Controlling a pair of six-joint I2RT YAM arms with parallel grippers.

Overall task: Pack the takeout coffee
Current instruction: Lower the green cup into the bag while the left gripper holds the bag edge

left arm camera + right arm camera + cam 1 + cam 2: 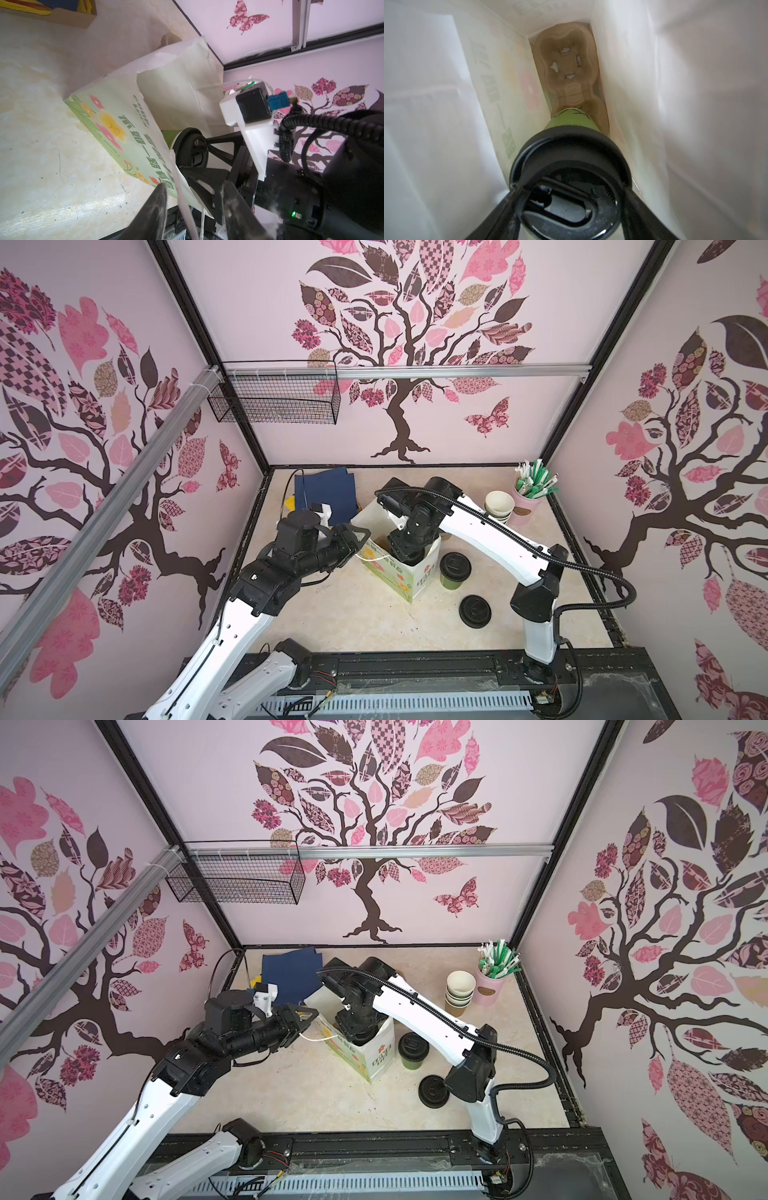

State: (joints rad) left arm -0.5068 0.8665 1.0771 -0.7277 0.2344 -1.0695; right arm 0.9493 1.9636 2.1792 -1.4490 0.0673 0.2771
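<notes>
1. Nearest, at 5 o'clock of the paper bag, the loose black lids lie flat on the table, apart from the bag.
2. At 3 o'clock of the bag, the second lidded cup stands upright on the table, just beside the bag wall and outside it.
3. The bag stands upright near the table centre with its mouth open.
4. The left gripper sits at the bag's 9 o'clock rim. Its jaws are parted, and the rim and the white string handle pass between the fingers unclamped.
5. The right gripper reaches down into the bag mouth. Its jaws clamp the black lid of the first lidded cup, one finger on each side.
6. That cup hangs upright inside the bag, base at one pocket of the brown cup carrier on the bag floor. Whether it is seated cannot be told.
7. Farthest, at 1 o'clock, stand the lidless nested cups and the pink straw holder. At 11 o'clock lie the navy sheets.
</notes>
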